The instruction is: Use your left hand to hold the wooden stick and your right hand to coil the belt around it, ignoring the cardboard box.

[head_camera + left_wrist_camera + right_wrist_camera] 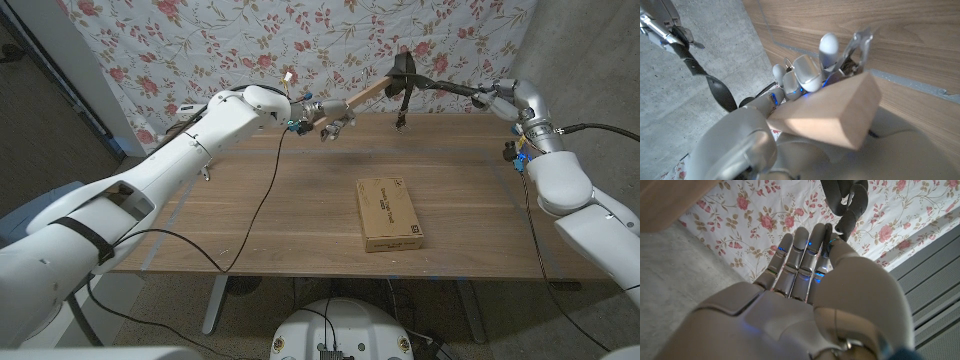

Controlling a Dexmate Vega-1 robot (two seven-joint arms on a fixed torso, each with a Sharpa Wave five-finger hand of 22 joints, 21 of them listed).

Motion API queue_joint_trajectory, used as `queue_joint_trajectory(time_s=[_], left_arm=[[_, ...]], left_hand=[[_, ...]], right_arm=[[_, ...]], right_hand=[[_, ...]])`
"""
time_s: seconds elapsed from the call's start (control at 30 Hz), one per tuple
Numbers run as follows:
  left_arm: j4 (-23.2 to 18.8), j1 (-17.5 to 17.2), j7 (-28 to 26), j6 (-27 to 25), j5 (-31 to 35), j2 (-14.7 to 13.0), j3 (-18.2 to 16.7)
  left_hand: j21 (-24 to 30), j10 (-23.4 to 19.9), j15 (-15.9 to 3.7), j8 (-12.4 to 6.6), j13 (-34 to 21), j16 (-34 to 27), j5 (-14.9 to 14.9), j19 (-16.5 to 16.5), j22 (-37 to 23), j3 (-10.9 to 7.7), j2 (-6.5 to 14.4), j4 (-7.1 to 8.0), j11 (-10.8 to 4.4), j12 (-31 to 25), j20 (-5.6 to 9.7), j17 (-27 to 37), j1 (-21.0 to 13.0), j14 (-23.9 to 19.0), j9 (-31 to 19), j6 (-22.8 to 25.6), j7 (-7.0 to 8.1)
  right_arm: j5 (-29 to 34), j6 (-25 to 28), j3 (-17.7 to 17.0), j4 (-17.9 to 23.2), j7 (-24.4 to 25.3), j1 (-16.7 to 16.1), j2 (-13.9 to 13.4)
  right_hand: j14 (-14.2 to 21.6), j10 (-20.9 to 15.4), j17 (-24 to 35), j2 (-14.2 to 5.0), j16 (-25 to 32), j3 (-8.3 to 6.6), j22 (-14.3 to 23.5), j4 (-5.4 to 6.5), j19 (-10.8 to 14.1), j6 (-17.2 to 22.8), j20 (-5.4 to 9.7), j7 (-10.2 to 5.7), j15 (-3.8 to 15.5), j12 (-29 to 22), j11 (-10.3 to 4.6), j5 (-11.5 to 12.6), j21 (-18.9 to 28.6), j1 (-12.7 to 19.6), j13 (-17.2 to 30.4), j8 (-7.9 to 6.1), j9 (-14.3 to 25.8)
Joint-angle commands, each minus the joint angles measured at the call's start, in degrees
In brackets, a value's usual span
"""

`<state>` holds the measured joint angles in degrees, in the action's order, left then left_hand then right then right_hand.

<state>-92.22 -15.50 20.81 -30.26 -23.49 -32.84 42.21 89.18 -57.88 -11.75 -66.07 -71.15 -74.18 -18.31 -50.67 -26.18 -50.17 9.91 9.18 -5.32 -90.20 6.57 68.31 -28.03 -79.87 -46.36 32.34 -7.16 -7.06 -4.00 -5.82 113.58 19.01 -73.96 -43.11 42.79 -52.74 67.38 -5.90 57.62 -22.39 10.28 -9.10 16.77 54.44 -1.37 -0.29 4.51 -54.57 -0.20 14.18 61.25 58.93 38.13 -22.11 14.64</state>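
My left hand point(328, 124) grips the near end of the wooden stick point(368, 94) above the back of the table. The stick slants up and to the right. The dark belt point(405, 66) is looped around the stick's far end, and one end with the buckle point(400, 122) hangs down from it. The belt's other part stretches right to my right hand point(492, 97), which pinches it. The left wrist view shows the stick's cut end point(840, 115) against my fingers point(810, 75) and the belt point(715, 87) beyond. In the right wrist view the belt point(852, 202) runs from my fingertips point(832, 235).
A flat cardboard box point(390, 213) lies on the wooden table point(250, 220), right of the middle. A flowered cloth point(200, 40) hangs behind the table. A black cable point(262, 200) trails from my left arm across the tabletop.
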Motion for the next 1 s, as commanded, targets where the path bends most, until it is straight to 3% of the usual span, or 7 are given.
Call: queue_joint_trajectory(time_s=[0.03,0.27,0.5,0.6,0.77,0.9,1.0], left_arm=[[0.31,0.81,-0.61,0.25,-1.02,0.98,0.16],[-1.27,0.7,-1.48,-0.4,-1.21,0.7,0.06],[-1.65,1.11,-1.18,-0.5,-1.44,0.8,0.37],[-1.26,1.44,-0.84,-0.36,-1.5,1.11,0.63],[-0.1,2.15,0.31,0.39,-1.58,1.69,1.15],[0.55,2.65,0.79,0.73,-1.43,2.1,1.5],[1.06,3.07,1.19,0.89,-1.3,2.41,1.77]], left_hand=[[0.17,-0.39,-0.1,-0.21,-0.12,-0.51,0.06,-0.62,-0.1,-0.4,0.59,0.12,-0.23,-0.07,1.53,0.27,0.01,-0.3,-0.22,2.07,-2.2],[0.16,-0.51,-0.06,-0.27,-0.11,-0.54,0.11,-0.65,-0.12,-0.4,0.59,0.11,-0.14,-0.1,1.52,0.04,-0.02,-0.31,-0.31,2.11,-2.1],[0.29,-0.42,-0.08,-0.15,-0.12,-0.91,0.15,-0.54,-0.4,-0.4,0.58,0.1,-0.21,-0.08,1.51,0.26,-0.04,-0.31,-0.08,2.25,-2.17],[0.26,-0.51,-0.08,-0.22,-0.12,-0.89,0.18,-0.59,-0.36,-0.4,0.58,0.09,-0.29,-0.09,1.5,0.1,-0.06,-0.28,-0.19,2.26,-2.21],[0.17,-0.43,-0.08,-0.23,-0.13,-0.97,0.22,-0.64,-0.21,-0.4,0.58,0.1,-0.19,-0.07,1.54,0.04,-0.07,-0.27,-0.22,2.27,-2.21],[0.28,-0.45,-0.08,-0.06,-0.12,-0.86,0.25,-0.54,-0.43,-0.4,0.58,0.1,-0.24,-0.07,1.58,-0.16,-0.09,0.01,0.03,2.27,-2.04],[0.3,-0.52,-0.08,-0.09,-0.12,-1.13,0.27,-0.51,-0.49,-0.4,0.58,0.1,-0.29,-0.08,1.56,0.04,-0.1,-0.15,-0.07,2.22,-2.17]], right_arm=[[0.42,0.45,6.67,-7.54,0.79,-0.28,2.04],[0.18,2.52,12.35,-11.94,0.68,2.55,1.61],[-1.67,3.77,15.86,-14.29,0.15,4.46,0.79],[-2.29,3.96,16.87,-14.56,-0.28,4.92,-0.03],[-3.67,5.73,17.73,-13.95,-0.27,5.3,-1.2],[-5.71,9.22,18.05,-12.54,-1.64,5.49,-2.99],[-8.03,13.3,18.29,-11.11,-4.12,5.88,-5.19]], right_hand=[[-0.28,0.34,-0.48,-1.53,0.55,0.22,0.1,-0.04,0.1,7.65,-0.53,1.06,4.99,0.52,0.1,-0.45,0.44,1.53,-0.27,0.33,9.03],[-0.57,0.47,-1.63,-1.86,0.37,0.42,0.09,0.03,-0.08,7.43,-0.83,0.93,5.0,1.1,0.17,-1.06,0.44,1.6,-1.03,0.87,8.46],[-0.77,0.91,-2.74,-2.15,0.09,0.67,0.06,0.28,-0.6,7.18,-1.2,0.99,4.64,1.89,0.38,-1.67,0.3,1.34,-1.94,1.41,7.87],[-1.42,2.03,-4.48,-2.68,-0.65,0.97,0.05,0.6,-1.09,5.67,-1.57,0.52,4.58,3.15,0.49,-2.26,0.16,1.03,-3.19,2.39,7.32],[-4.11,8.48,-10.0,-2.46,-5.45,0.8,0.01,1.03,-2.82,-1.58,-2.34,-0.85,4.42,8.04,-0.3,-3.0,-0.53,-0.32,-6.62,6.53,5.64],[-7.87,14.93,-15.36,-0.29,-10.48,2.91,-0.01,2.57,-4.93,-8.37,-3.57,-1.89,3.76,12.54,-0.67,-3.07,-1.58,-5.06,-9.25,10.51,3.81],[-11.84,22.42,-20.79,3.27,-15.88,5.82,-0.07,3.58,-7.46,-16.51,-4.57,-2.45,2.51,17.37,-0.88,-1.56,-3.47,-9.86,-11.61,12.15,2.12]])
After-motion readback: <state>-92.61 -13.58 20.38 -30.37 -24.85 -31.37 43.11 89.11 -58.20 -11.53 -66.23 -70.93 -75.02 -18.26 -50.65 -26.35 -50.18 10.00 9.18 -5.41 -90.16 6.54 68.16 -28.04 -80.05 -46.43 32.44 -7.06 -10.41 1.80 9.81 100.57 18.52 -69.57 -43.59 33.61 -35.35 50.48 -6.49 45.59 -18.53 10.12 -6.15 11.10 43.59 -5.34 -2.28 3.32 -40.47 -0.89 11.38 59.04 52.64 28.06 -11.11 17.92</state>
